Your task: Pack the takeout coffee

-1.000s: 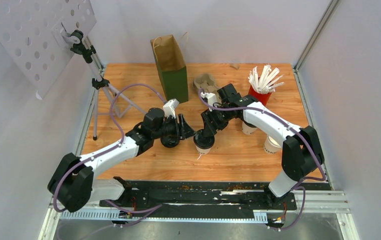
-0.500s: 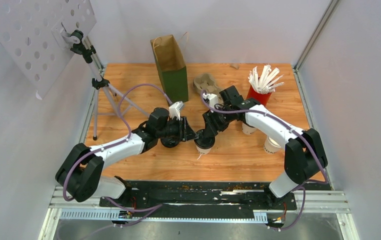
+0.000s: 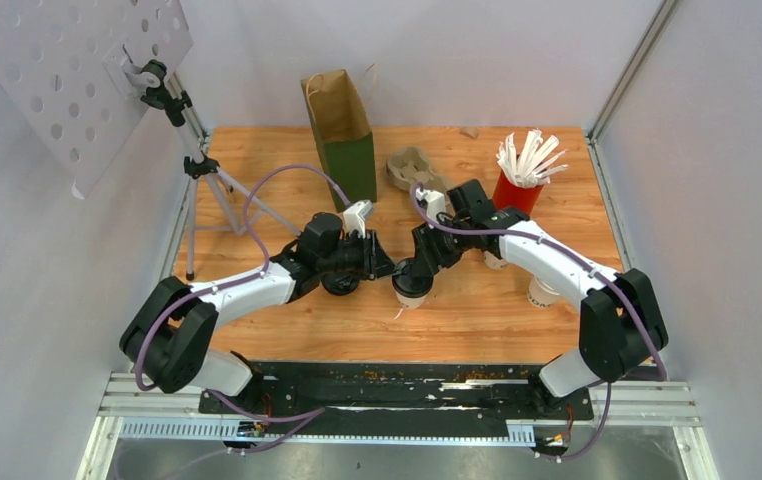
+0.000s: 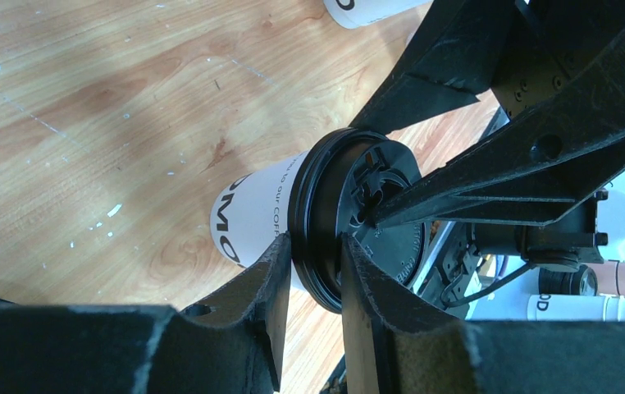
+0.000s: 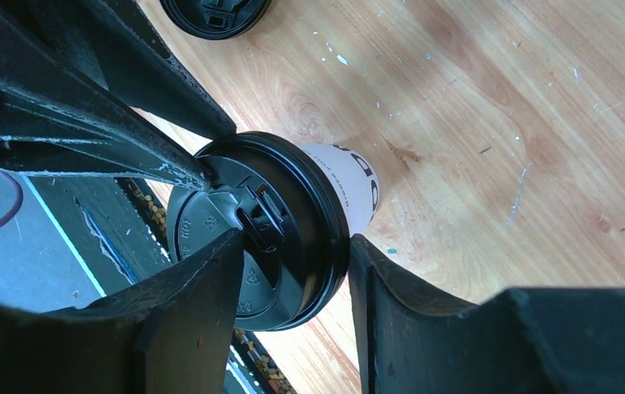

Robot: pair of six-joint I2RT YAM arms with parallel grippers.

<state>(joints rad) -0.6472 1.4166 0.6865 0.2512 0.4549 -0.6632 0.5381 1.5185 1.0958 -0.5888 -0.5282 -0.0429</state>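
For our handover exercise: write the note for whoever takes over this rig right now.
Left gripper pinches the lid at its rim; right gripper clasps that lidded cup, upright mid-table. A spare lid lies beside it; an open cup stands further right. Done: one cup capped, it seems. Left: cap the other, likely load both into the carrier, then the bag.

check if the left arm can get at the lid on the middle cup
Likely yes: the left gripper straddles the rim of the lid; the right gripper flanks the same cup, crowding but not blocking it.
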